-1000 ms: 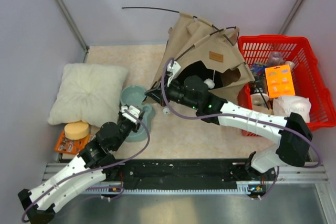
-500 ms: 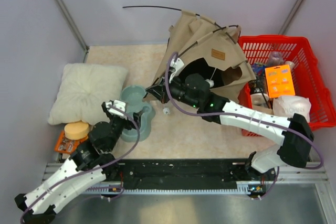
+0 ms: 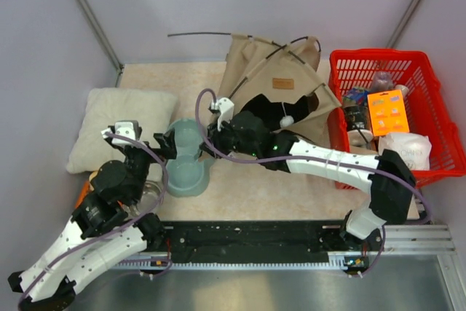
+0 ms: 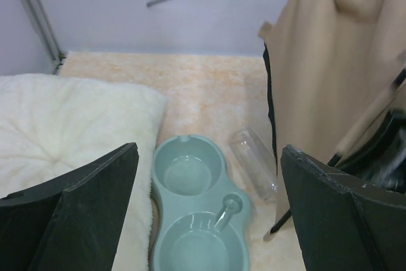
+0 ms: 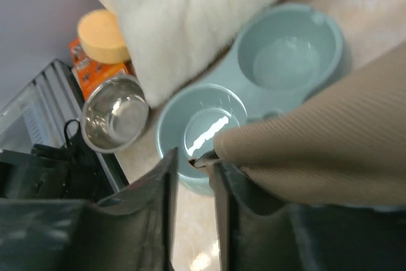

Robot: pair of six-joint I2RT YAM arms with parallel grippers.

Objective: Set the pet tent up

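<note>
At the table's back centre, tent: we found the pet tent [image 3: 255,63] half-raised on the table [image 3: 167,78], just left of a red basket [image 3: 437,107]. Its dark doorway faced the arms and its sides were slack and creased.
Loose pole: one thin black pole [image 3: 196,34] stuck out leftward from the peak along the back wall. We could not see its free end seated anywhere.
Right claw: the right claw [image 5: 193,157] sat at the tent's near-left bottom corner. Its jaws stood a sliver apart with the hem's corner at the gap, and we could not tell whether the cloth was pinched or free.
Left claw: the left claw [image 4: 209,149] was released, spread wide and empty, above the right edge of the pillow [image 3: 95,121].
Bearing: from the left claw the tent lay ahead and to the right, beyond a twin bowl [image 3: 186,162]. The right arm was plainly the nearer, touching the fabric.
Materials: the tent was tan ribbed cloth with a dark lining and springy rods. The bowl was smooth pale-green plastic, and the pillow was cream plush.
Handling, as we judged it: the cloth looked limp and would likely sag until the stray pole was bent round and tucked into a corner.
</note>
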